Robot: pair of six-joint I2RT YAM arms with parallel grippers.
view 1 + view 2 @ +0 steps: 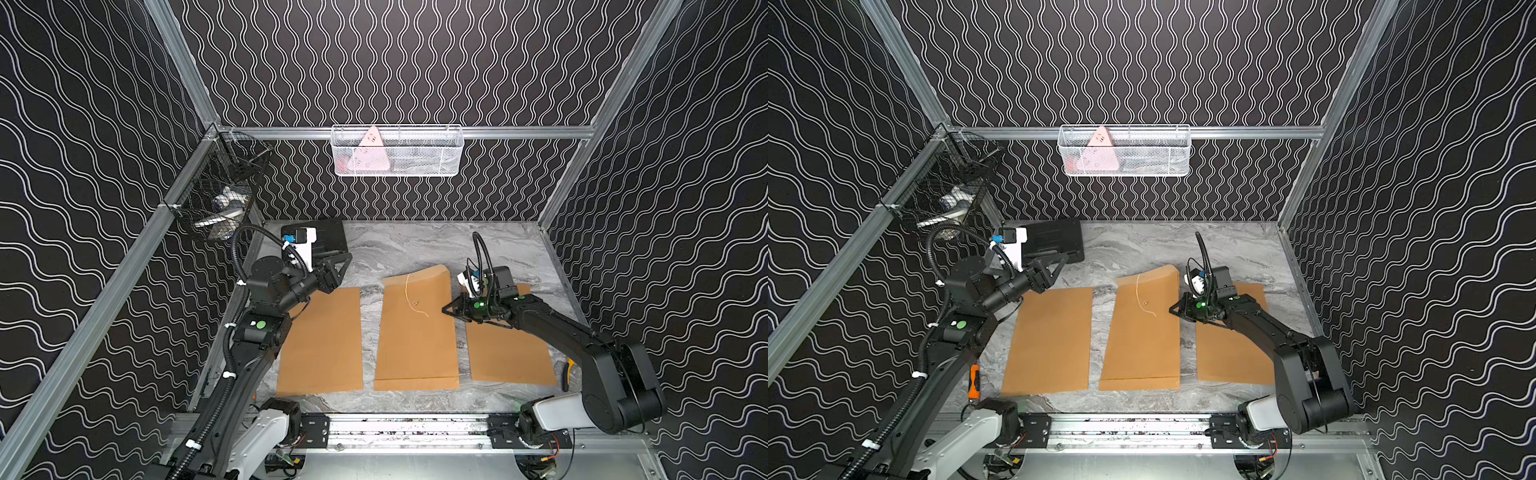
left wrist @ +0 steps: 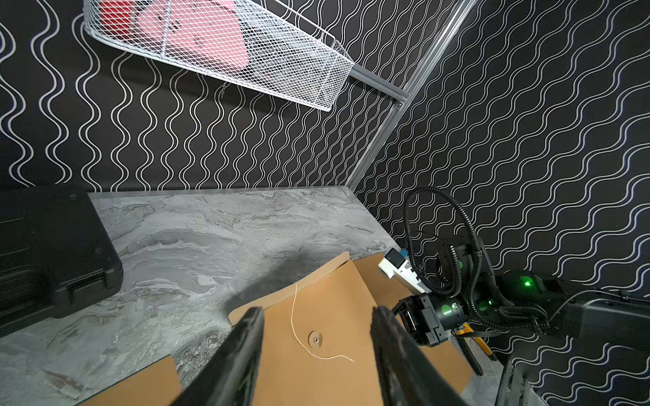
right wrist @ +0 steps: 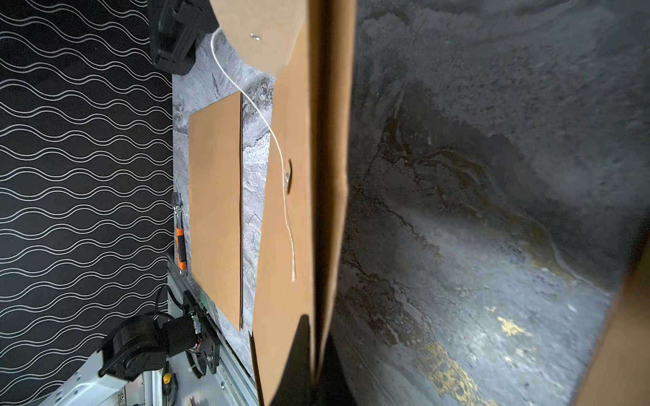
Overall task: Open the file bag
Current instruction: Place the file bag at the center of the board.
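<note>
Our left claw (image 2: 318,313) hangs half open and empty above the far corner of the left bag (image 1: 322,340), which lies flat on the surface (image 1: 415,245). Its wrist camera looks down between the fingers at the middle bag (image 1: 415,332), the one we take as the task's own.

That bag lies mid-surface with its long axis running from the near rail toward the back wall. Its flap (image 1: 428,274) is at the far end, already curled up off the body. The string (image 1: 407,291) trails loose past the button (image 2: 316,339) and seems unwound.

Our right claw (image 1: 445,309) is closed at the bag's right long edge, about level with the button. In the right wrist view it appears to pinch that edge, which stands slightly raised. The right bag (image 1: 507,353) lies partly under that arm.

So the flap lies rightward and farther back from the left claw, well apart, and the right arm is nearer. We judge the flap needs folding back while the right claw steadies the edge.
</note>
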